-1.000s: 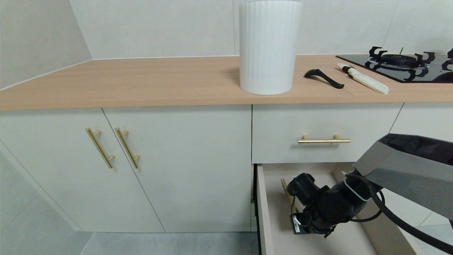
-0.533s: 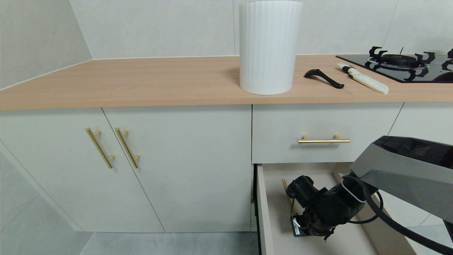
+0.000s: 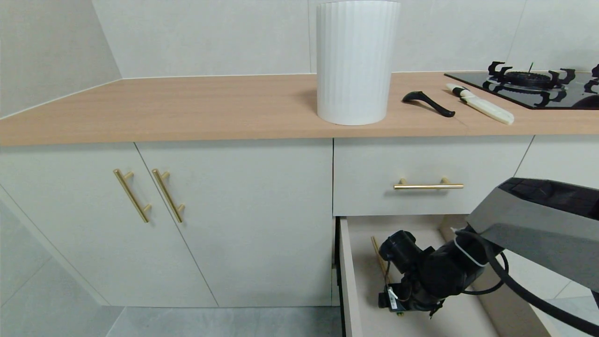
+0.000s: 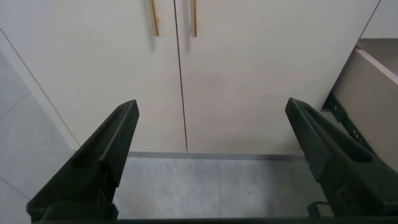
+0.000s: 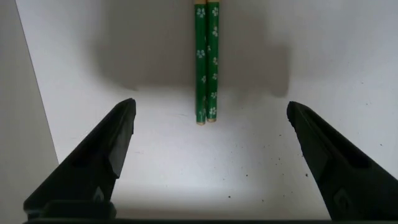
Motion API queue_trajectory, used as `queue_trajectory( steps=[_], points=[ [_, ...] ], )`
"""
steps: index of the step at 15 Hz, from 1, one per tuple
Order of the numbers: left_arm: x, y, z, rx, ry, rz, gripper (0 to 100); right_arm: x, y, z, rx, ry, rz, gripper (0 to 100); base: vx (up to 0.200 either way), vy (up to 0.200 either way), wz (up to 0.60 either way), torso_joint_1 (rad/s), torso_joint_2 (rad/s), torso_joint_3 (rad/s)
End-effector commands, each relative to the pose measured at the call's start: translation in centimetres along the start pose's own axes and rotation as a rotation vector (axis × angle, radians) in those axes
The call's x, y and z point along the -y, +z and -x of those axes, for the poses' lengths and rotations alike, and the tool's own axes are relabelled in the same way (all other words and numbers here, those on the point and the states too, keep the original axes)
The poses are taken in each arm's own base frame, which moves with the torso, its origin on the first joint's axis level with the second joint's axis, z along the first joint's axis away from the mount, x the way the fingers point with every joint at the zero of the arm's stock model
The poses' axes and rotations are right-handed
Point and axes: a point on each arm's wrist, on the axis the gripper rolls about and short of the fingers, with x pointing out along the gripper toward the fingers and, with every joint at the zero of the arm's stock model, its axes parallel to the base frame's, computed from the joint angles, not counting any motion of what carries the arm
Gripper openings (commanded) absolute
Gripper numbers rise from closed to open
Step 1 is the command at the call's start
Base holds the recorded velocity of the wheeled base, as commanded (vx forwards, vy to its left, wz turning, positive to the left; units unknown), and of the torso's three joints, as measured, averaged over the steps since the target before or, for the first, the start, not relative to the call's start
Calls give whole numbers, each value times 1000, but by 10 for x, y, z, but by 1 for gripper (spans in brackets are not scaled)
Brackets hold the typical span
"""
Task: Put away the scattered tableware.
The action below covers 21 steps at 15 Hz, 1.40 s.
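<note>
While the right gripper [image 5: 211, 106] hangs with jaws spread wide inside the open drawer [image 5: 267, 168], the green chopsticks [image 5: 207, 62] lie on its floor, centred between the jaw tips, untouched. The left gripper [image 4: 211, 109], jaws also spread, faces the cabinet doors [image 4: 249, 74].

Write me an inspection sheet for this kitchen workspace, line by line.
Surface: wooden countertop, things only toward its right end.
Job's things: green chopsticks lie side by side on the bottom of the open drawer; black utensil and white knife lie on the countertop near the gas hob.
Clutter: white ribbed container stands upright on the countertop.
Grippers: right gripper open over the chopsticks, holding nothing; left gripper open, facing the cabinet doors, holding nothing.
Cables: black cable hangs from the right arm over the drawer.
Surroundings: tiled wall, grey floor, closed drawer above the open one.
</note>
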Motion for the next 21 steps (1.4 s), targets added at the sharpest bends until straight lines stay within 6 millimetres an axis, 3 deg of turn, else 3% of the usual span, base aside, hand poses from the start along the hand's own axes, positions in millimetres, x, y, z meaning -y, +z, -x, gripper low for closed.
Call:
queue_trajectory(
  steps=[1,4,6,7,9,13,21],
  points=[
    [0,0,0,-1,1,-1,100,3,6,30,59,30,-10,100,0,0,0,0,0,0],
    [0,0,0,-1,1,1,100,16,10,99,201,97,-15,100,0,0,0,0,0,0],
    [0,0,0,-1,1,-1,100,26,7,139,282,122,17,100,0,0,0,0,0,0],
    [0,0,0,-1,1,1,100,36,3,174,337,132,15,100,0,0,0,0,0,0],
    [0,0,0,-1,1,1,100,48,-5,214,426,159,33,100,0,0,0,0,0,0],
    [0,0,0,-1,1,1,100,67,-13,248,545,159,61,100,0,0,0,0,0,0],
    [0,0,0,-1,1,1,100,80,-18,268,635,161,68,100,0,0,0,0,0,0]
  ],
)
